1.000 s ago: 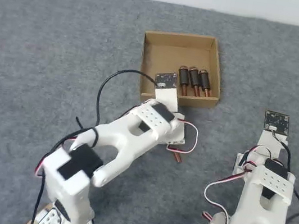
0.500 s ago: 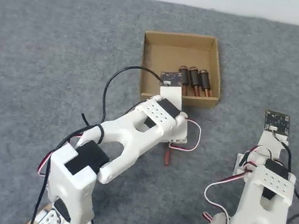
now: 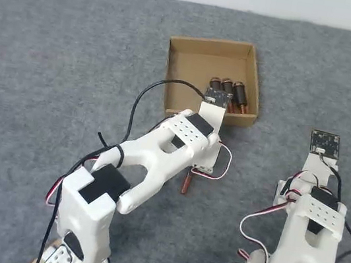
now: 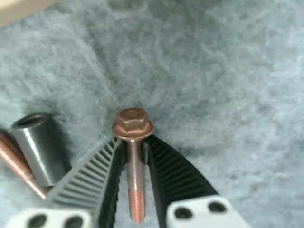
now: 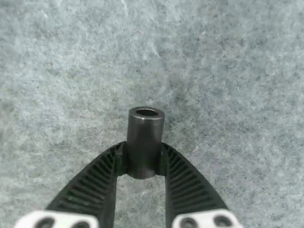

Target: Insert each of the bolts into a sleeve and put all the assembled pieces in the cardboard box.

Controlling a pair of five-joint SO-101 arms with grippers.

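Note:
My left gripper [image 4: 132, 142] is shut on a copper bolt [image 4: 133, 124], its hex head past the fingertips and its thread back between the fingers. In the high view the left arm [image 3: 171, 151] lies just in front of the cardboard box [image 3: 188, 57], and the bolt [image 3: 186, 181] sticks out from under its wrist. On the carpet beside this gripper lies a dark sleeve [image 4: 40, 148] with a copper threaded end [image 4: 16, 164] next to it. My right gripper [image 5: 142, 148] is shut on another dark sleeve [image 5: 145, 137], open end up. Three assembled pieces [image 3: 227, 94] lie in the box.
Grey carpet [image 3: 58, 73] covers the table, bare to the left of the box and between the arms. The right arm [image 3: 313, 213] stands at the near right, apart from the box. A pale wall edge runs along the back.
The left arm's wrist has turned, its camera end swinging right along the box's front wall while the bolt under it has shifted left. The right arm has kept still.

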